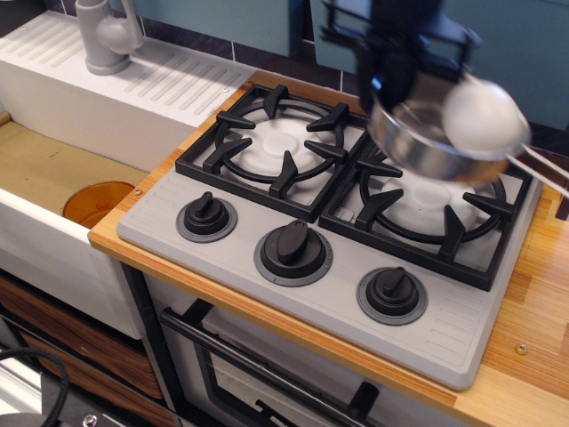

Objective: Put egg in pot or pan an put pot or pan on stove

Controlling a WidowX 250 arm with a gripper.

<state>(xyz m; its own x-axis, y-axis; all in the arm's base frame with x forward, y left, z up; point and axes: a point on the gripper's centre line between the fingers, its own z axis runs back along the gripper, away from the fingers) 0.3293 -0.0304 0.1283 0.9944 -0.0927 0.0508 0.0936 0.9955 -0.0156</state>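
Note:
The shiny steel pan point(425, 142) hangs tilted in the air above the back of the stove's right burner point(433, 206). The white egg point(484, 114) lies inside it on the right side, against the rim. The pan's wire handle point(542, 162) points right. My gripper point(384, 87) comes down from the top and is shut on the pan's left rim; its fingers are blurred and partly hidden by the pan. The light grey stove point(311, 298) has two black grates and three black knobs.
The left burner point(280, 147) has nothing on it. A white sink with an orange round thing point(98, 203) is at the left, with a grey faucet point(107, 36) and a ridged drainboard behind. Wooden counter point(533, 302) runs along the right.

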